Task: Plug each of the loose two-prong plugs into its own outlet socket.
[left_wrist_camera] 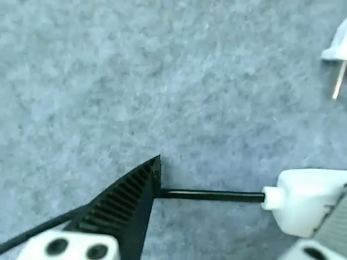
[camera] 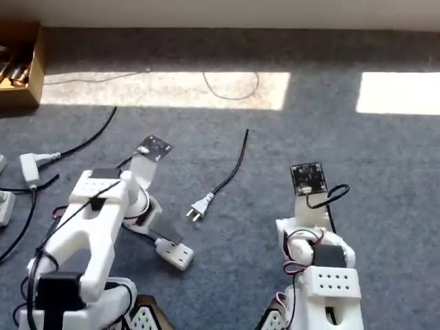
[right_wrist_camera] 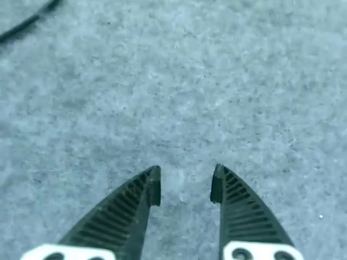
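Observation:
A loose white two-prong plug (camera: 198, 208) lies on the grey carpet mid-scene, its black cord (camera: 234, 168) trailing away toward the back. Its prongs (left_wrist_camera: 339, 81) show at the edge of the left wrist view. A white outlet socket (camera: 176, 254) rests just in front of the left arm. My left gripper (left_wrist_camera: 238, 187) is open low over the carpet, with the socket (left_wrist_camera: 306, 200) beside one jaw and the socket's black cord (left_wrist_camera: 211, 195) crossing the gap. My right gripper (right_wrist_camera: 185, 184) is open above bare carpet, holding nothing, to the right of the plug.
A wooden box (camera: 24, 62) stands at the back left. White adapters (camera: 31, 168) and black cables (camera: 89, 137) lie along the left side. A thin wire (camera: 234, 86) loops across the sunlit strip at the back. Open carpet lies between the two arms.

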`<state>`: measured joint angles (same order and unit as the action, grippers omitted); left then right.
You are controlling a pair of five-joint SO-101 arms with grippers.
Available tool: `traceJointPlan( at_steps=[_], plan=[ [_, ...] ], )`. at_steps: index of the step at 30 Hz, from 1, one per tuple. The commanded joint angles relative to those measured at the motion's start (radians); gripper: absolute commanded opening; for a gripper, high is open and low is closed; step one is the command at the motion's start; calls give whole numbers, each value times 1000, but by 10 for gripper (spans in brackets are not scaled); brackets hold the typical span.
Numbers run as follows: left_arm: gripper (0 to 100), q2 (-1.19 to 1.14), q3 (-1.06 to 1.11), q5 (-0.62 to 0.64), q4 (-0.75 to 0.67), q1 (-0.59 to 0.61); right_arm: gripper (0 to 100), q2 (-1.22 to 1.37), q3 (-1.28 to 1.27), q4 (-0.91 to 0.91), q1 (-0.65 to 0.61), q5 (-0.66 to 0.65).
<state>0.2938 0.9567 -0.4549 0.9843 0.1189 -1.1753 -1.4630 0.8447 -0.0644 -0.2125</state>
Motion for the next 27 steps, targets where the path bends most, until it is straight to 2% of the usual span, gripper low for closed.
traceJointPlan(
  at_steps=[1,7,10,12,15,16,18,20,24,27],
  plan=[
    [436,157,19,-17,-9,79,160,145,139,-12,-1,-8],
    [436,374,-21,8,48,150,160,378,360,117,-163,20],
    [436,466,-31,-34,130,142,160,447,404,116,-180,43],
    [437,536,-30,-203,230,104,160,467,401,114,-162,46],
    [437,651,-4,-657,450,62,160,476,363,68,-104,49],
    [437,696,13,-789,479,56,160,483,343,38,-81,49],
    [436,771,85,-973,459,38,160,486,298,-19,-54,44],
    [436,828,170,-1043,404,-47,160,486,266,-48,-51,44],
    [436,831,286,-985,258,-251,160,486,249,-56,-50,44],
    [436,789,329,-948,135,-343,160,486,243,-56,-50,44]
  ],
)
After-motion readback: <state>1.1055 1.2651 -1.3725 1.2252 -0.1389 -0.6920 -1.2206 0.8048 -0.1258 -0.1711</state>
